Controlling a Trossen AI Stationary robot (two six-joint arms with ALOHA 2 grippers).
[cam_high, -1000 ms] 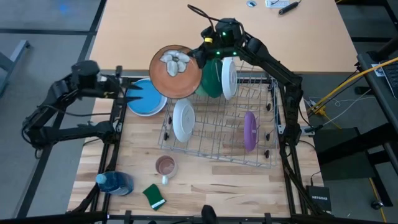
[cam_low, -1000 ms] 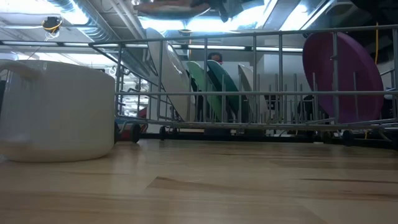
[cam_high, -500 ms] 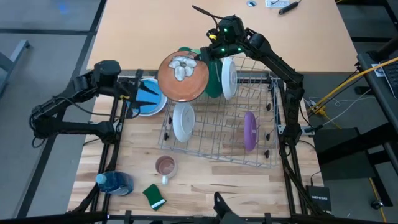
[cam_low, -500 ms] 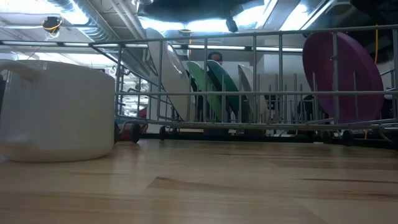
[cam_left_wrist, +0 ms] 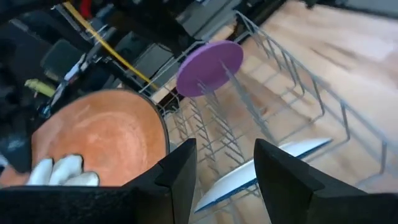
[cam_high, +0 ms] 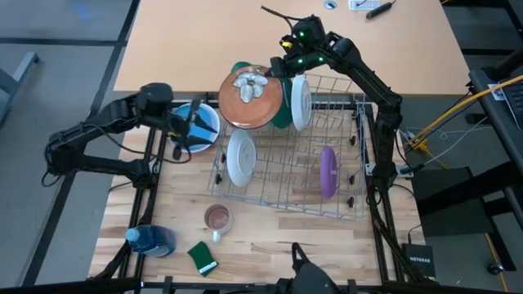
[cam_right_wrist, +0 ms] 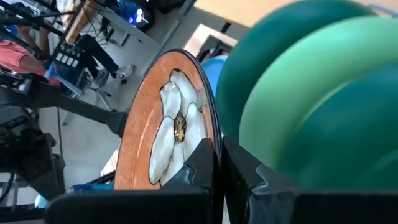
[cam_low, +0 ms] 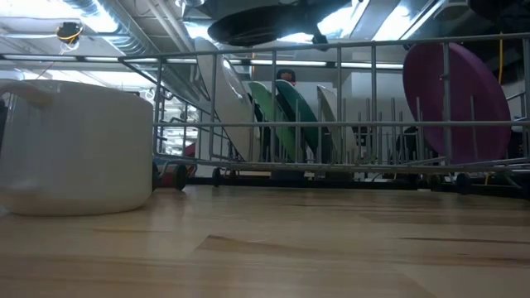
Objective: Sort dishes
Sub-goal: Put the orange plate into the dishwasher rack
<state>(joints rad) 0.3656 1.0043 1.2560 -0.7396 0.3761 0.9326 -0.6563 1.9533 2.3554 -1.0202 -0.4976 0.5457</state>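
Note:
My right gripper (cam_high: 282,69) is shut on an orange-pink plate with a white flower (cam_high: 250,100), held above the far left corner of the wire rack (cam_high: 351,163). From the low view its dark underside (cam_low: 265,21) shows over the rack. In the rack, plates stand on edge between the wires: three green (cam_high: 278,116), two white (cam_high: 301,102) (cam_high: 241,159) and one purple (cam_high: 328,171). A blue plate (cam_high: 209,122) lies flat on the table left of the rack. My left gripper (cam_high: 193,127) hovers open over it, empty; its open fingers frame the left wrist view (cam_left_wrist: 227,180). My right gripper pinches the flower plate's rim (cam_right_wrist: 214,134) between its two fingers, one finger (cam_right_wrist: 200,160) on the flowered face and one on the back. The fingers come from the table's far right side. The plate is lifted clear of the rack, roughly level, flower face up.
A small white mug (cam_high: 217,217), a green sponge (cam_high: 203,258) and a blue bottle (cam_high: 151,241) sit near the table's front left. Black frame rails (cam_high: 151,171) run along the table's sides. The mug fills the low view's left (cam_low: 74,145).
My right gripper has carried the flower plate toward the table's right, from beside the rack's far left corner to over it, still shut on its rim. My left gripper has moved right, toward the rack, and now stands over the blue plate.

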